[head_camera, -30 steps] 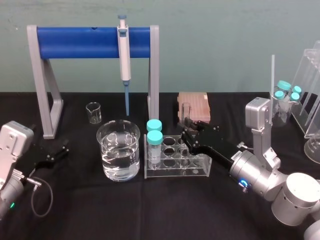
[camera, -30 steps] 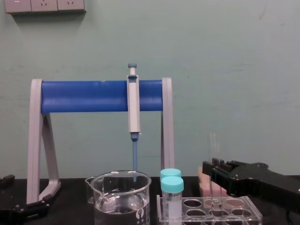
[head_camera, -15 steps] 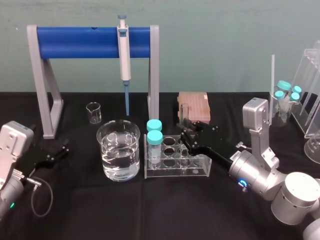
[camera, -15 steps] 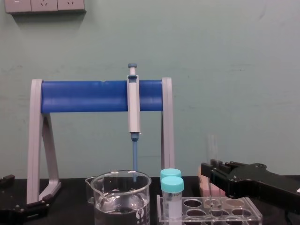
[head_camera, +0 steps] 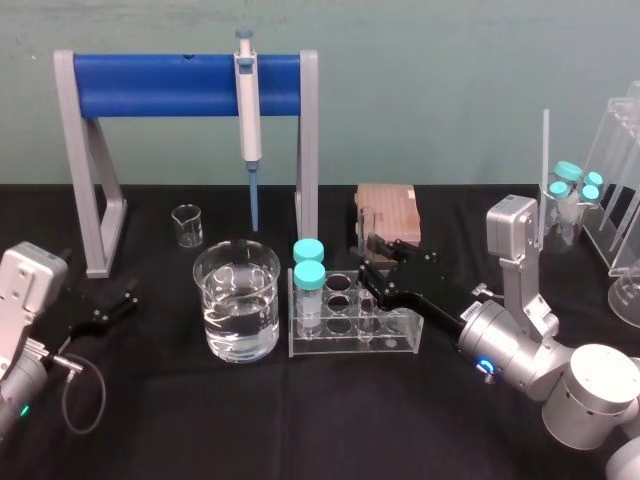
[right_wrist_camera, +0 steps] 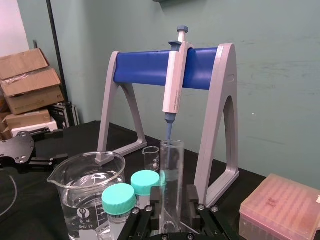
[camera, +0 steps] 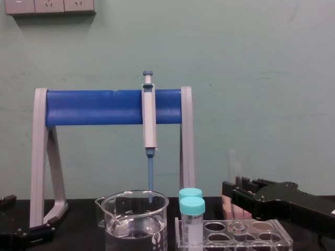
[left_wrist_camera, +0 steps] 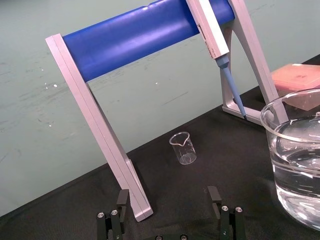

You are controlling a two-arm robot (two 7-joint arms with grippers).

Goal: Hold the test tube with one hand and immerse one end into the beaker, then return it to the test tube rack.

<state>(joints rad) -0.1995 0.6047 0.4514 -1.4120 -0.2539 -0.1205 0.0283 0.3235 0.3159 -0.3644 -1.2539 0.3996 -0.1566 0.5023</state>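
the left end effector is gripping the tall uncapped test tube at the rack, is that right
No, it is the right end effector that is letting go of the test tube at the test tube rack; the head view shows it. The left end effector rests open near the table's left edge, holding nothing.

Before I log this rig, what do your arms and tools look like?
Both arms are silver with rounded joints, a grey box at each wrist and a black two-fingered tool. The right arm has a blue glowing ring behind the right tool. The left arm has a green light and a looping black cable behind the left tool.
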